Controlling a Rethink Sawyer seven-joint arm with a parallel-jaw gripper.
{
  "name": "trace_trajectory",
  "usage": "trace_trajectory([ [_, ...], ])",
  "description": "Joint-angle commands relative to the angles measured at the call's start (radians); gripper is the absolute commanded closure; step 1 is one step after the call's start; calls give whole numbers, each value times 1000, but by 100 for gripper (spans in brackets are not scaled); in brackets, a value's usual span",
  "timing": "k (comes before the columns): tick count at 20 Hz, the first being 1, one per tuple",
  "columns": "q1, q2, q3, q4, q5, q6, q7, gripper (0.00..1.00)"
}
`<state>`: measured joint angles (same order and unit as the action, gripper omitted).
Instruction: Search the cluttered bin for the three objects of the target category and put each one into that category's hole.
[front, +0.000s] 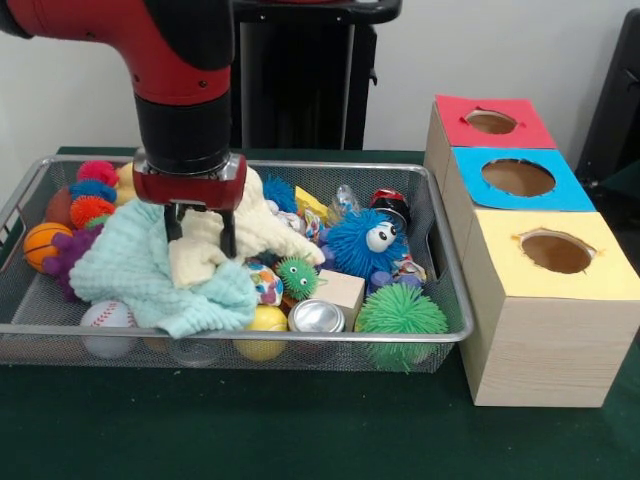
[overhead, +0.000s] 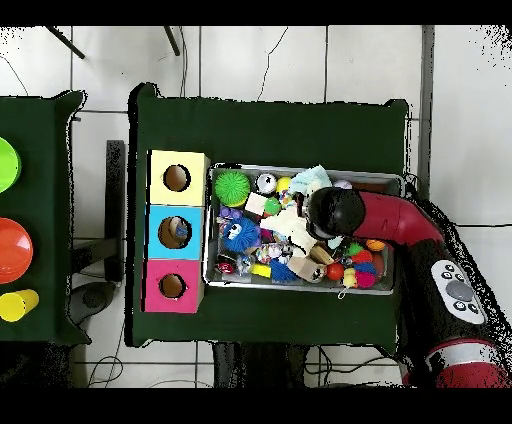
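With the wire-mesh bin (front: 440, 336) along the table's middle beside the three hole boxes (front: 548, 300), the gripper's open fingers straddle a cream cloth (front: 205, 250), apparently just before the grasp; closing on it seems next.

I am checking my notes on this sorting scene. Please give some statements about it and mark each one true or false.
1. The end effector is down in the wire-mesh basket, its fingers on a cream cloth. True.
2. The yellow-topped box stands farthest from the front camera. False: the red-topped box does; the yellow-topped box is nearest.
3. A blue fuzzy toy with eyes lies in the basket. True.
4. The green spiky ball sits on the table outside the basket. False: it is inside, at a corner.
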<state>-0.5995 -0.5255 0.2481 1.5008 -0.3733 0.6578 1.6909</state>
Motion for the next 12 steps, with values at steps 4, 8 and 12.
trace_trajectory([
  [4,-39,51,156,-17,-76,78,-269,100],
  [8,-24,42,159,-22,-75,82,-236,100],
  [12,-26,40,177,-4,-77,52,-205,100],
])
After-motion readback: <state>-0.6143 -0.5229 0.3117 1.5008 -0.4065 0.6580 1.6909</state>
